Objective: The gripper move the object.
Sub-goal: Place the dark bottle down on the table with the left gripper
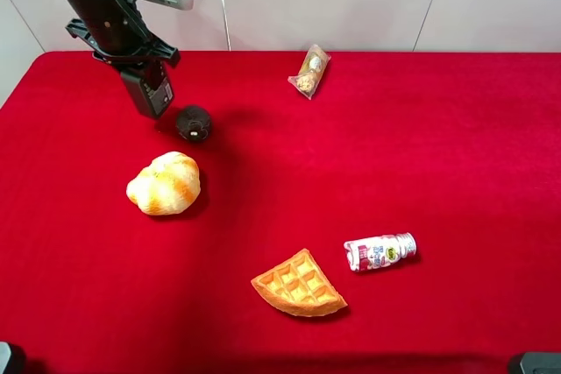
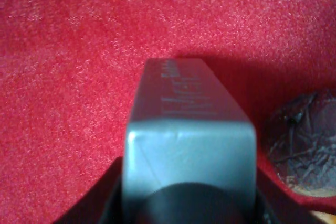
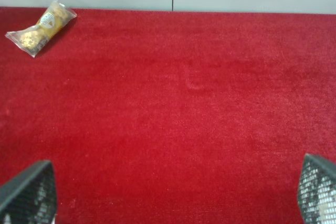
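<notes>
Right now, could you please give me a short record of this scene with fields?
surface: red cloth
left gripper: shut on dark grey box, back left
next to box: dark brown ball
right gripper: open, holding nothing
elsewhere: bread roll, waffle wedge, small white-pink bottle on its side, snack packet at back
</notes>
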